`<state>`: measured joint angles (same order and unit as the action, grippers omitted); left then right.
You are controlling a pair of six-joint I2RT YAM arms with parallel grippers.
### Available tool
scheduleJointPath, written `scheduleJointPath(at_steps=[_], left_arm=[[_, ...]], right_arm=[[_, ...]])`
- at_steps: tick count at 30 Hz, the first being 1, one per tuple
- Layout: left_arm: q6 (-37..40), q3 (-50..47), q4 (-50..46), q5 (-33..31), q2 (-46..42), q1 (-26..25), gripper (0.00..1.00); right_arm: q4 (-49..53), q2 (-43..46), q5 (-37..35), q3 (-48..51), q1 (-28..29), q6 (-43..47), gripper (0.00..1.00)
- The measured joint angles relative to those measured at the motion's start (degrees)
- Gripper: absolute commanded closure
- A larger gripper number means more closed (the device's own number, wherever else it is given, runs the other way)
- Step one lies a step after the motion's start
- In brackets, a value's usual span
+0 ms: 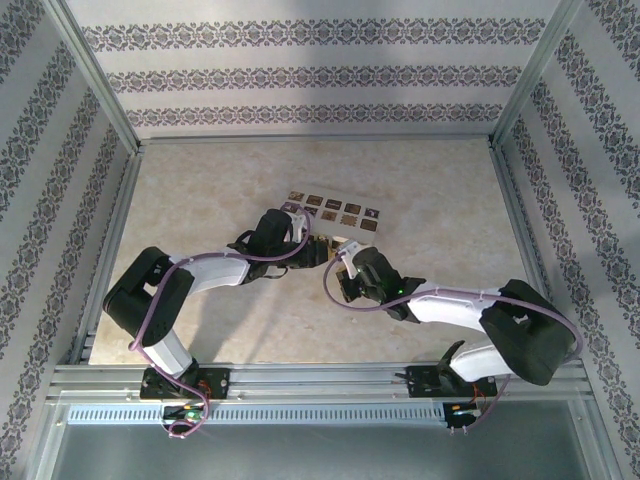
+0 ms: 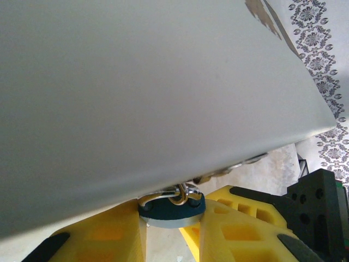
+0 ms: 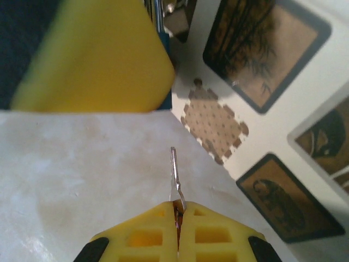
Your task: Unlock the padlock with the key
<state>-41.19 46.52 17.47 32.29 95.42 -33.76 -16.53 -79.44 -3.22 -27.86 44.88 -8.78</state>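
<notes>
Top external view, looking down: hard to separate the cream rectangular block [image 1: 335, 210] from the pale marbled worktop [image 1: 200, 190], save by its two rows of dark brown ornamental squares, lying mid-worktop just beyond both arms' tips. Left end effector [image 1: 312, 247] and right end effector [image 1: 340, 258] close together at the block's near edge, fingertips lost among cable and black housings. From the left wrist: yellow fingers [image 2: 103, 240] clamped on the blue body of the small padlock, a silver loop [image 2: 182, 194] on top meeting the lower edge of the block's blank cream face [image 2: 136, 93]; face blurred, cut off at top and left. From the right wrist: right end effector [image 3: 177, 210] closed tight on a thin silver metal sliver [image 3: 174, 169] jutting over bare worktop, its root buried between the pads; impossible to tell whether part of the key. Ahead, out of focus, one yellow finger [image 3: 103, 60] of the left end effector, and the block's ornamented top [image 3: 272, 125], cropped at right.
</notes>
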Motion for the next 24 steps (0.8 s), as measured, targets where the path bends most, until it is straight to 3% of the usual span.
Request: scheduleJointPath(at_steps=[24], left_arm=[[-0.1, 0.0, 0.0, 0.0, 0.0, 0.0, 0.74]], right_arm=[[-6.1, -2.3, -0.4, -0.5, 0.0, 0.7, 1.0]])
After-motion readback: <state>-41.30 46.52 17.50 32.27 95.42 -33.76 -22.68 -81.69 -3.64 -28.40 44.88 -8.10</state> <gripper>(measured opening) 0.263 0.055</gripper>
